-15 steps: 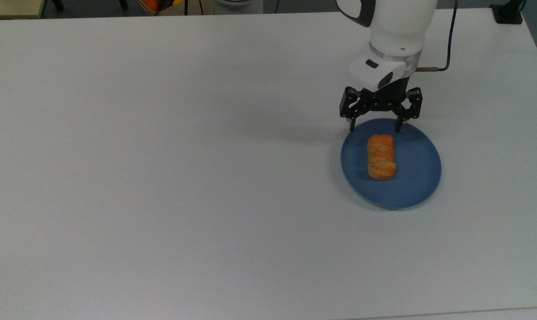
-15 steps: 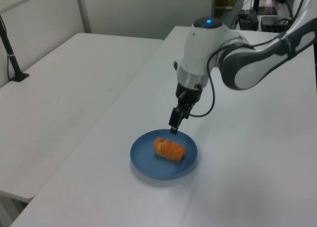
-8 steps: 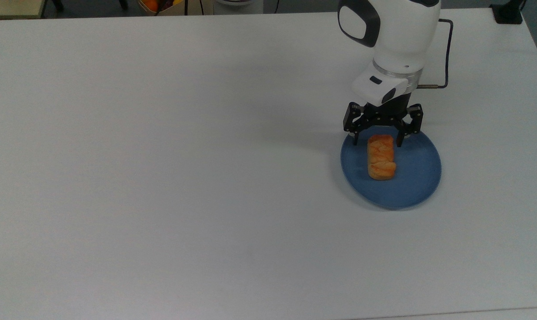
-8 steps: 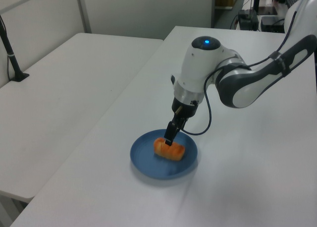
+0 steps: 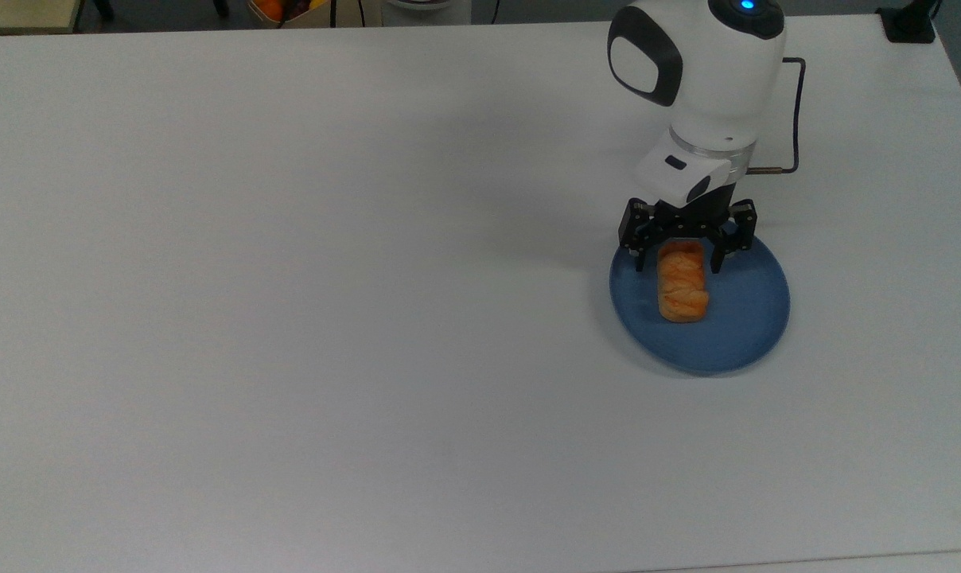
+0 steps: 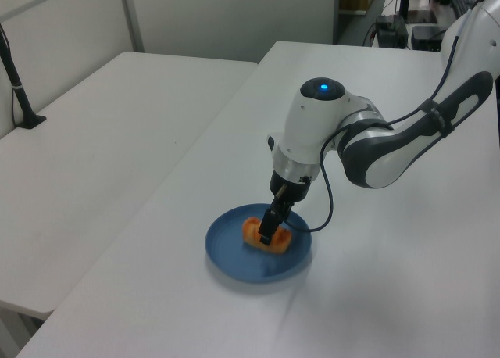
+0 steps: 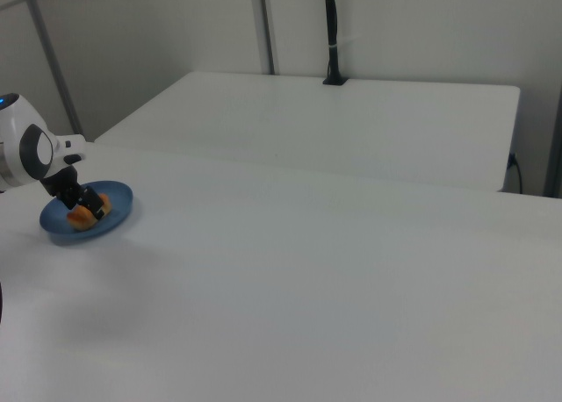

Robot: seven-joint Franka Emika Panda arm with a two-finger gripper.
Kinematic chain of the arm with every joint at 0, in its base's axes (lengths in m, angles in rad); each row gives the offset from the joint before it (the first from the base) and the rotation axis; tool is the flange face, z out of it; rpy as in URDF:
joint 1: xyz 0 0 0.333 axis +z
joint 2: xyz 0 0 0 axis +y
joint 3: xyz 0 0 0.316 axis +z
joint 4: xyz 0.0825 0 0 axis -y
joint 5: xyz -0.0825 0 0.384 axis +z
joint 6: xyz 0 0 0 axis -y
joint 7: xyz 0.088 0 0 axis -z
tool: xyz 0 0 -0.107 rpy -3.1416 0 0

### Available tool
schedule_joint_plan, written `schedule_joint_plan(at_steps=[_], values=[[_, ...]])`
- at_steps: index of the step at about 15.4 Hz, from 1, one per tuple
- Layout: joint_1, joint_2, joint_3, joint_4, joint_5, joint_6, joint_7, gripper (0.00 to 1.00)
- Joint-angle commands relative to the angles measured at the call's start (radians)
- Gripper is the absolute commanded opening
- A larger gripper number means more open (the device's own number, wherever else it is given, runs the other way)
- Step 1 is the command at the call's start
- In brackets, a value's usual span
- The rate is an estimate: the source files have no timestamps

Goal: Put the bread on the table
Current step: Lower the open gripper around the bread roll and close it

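Black and angular, the pincer point(image 5: 682, 259) is what we see first in the top view: its two fingers point(image 5: 640, 256) are spread apart and stand one on each side of the far end of the bread point(image 5: 682, 282), which sits between them. We cannot tell whether either finger touches the loaf. In the left view the pincer point(image 6: 268, 234) comes down steeply onto the bread point(image 6: 266, 235) and hides part of it; in the right view we find the pincer point(image 7: 88, 208) low over the plate point(image 7: 114, 216) at the right view's left edge.

The bread is a small golden-orange loaf with a braided, glazed top, lying lengthwise on the round blue plate point(image 5: 747, 302), a little toward the top view's left of the plate's middle. It rests on the plate, not on the bare worktop.

The plate lies flat on the white worktop point(image 5: 289, 278), toward the top view's right side. Above the pincer rises the white arm point(image 5: 703, 72) with a blue light on top, and a thin dark cable point(image 5: 791, 119) loops out from its wrist. In the left view a second white table point(image 6: 101, 139) stands beside the worktop, at the left view's left.
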Motion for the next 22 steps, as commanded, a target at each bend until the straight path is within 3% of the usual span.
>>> schedule_joint_plan(at_steps=[1,8,12,15,22], values=[[0.018,0.006,-0.009,0.009,-0.023,0.022,0.029,1.00],[0.023,0.007,-0.009,0.009,-0.044,0.035,0.027,0.72],[0.024,0.007,-0.009,0.009,-0.059,0.033,0.027,0.47],[0.026,0.001,-0.009,0.009,-0.059,0.032,0.027,0.24],[0.021,-0.079,-0.009,0.003,-0.058,-0.014,0.024,0.20]])
